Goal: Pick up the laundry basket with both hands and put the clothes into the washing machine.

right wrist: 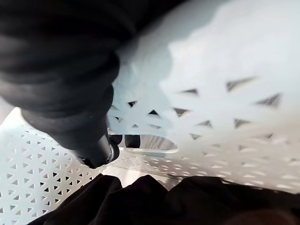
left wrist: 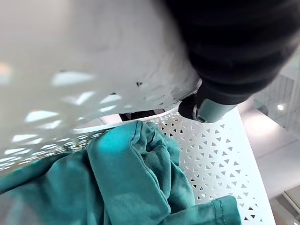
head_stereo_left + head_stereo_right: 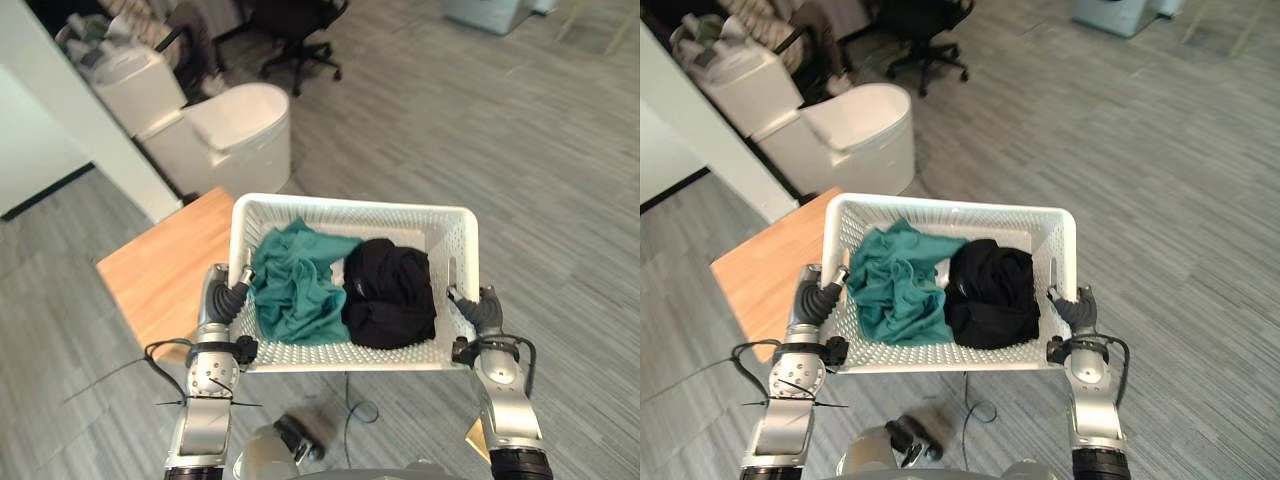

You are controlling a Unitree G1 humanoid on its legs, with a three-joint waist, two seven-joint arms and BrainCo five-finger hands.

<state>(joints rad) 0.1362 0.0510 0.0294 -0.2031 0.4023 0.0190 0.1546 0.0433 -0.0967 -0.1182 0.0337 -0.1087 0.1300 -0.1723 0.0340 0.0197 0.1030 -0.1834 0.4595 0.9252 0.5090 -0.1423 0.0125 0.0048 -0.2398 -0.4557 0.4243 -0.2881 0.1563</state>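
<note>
White perforated laundry basket (image 3: pixel 350 206) held up between both hands, over grey plank floor (image 3: pixel 500 130), just beside wooden worktop (image 3: pixel 160 270). Inside: teal garment (image 3: pixel 295 285) on left, black garment (image 3: pixel 390 295) on right, the two touching. Left robot hand (image 3: pixel 222 300) pinches left wall, thumb hooked inside. Right robot hand (image 3: pixel 484 310) pinches right wall likewise. White rounded appliance (image 3: pixel 240 135) beyond worktop.

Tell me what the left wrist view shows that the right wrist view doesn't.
Left wrist view: the teal garment, bunched against the wall. Right wrist view: the black garment instead. Shared: the laundry basket with its white perforated wall seen from very close, and a dark ribbed cover in a corner, on the left hand in one and the right hand in the other.
</note>
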